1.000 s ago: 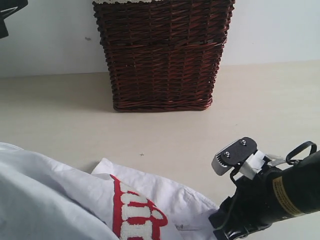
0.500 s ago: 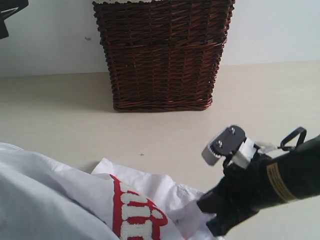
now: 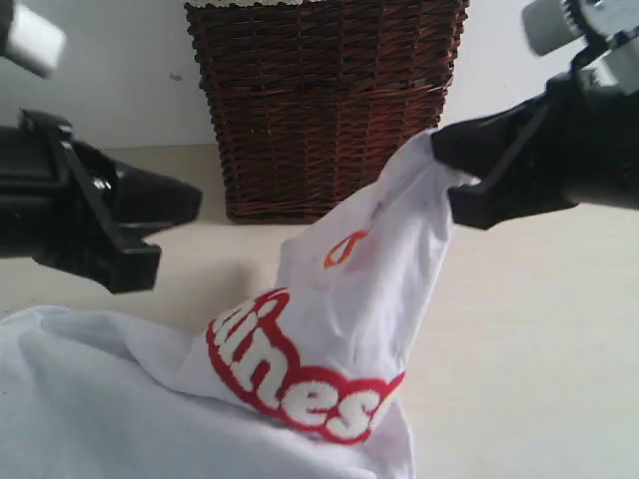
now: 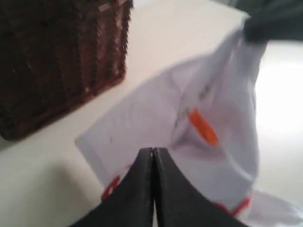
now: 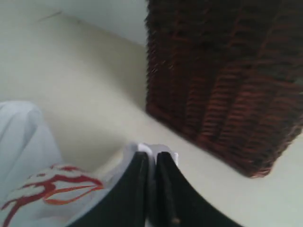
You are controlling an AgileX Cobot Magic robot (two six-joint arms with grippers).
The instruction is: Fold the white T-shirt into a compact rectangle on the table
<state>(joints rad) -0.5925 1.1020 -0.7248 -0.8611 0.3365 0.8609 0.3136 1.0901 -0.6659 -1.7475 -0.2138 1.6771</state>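
R gripper (image 3: 446, 168) is clenched on the shirt (image 3: 374, 269) edge, held up; cloth hangs from it toward 7 o'clock onto the tabletop (image 3: 539, 339). L gripper (image 3: 188, 203), clenched w/ nothing, moves at shirt's upper left, apart.

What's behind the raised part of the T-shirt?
The wicker basket stands behind the white T-shirt, on the table. The lifted cloth covers its lower right corner, hiding that part.
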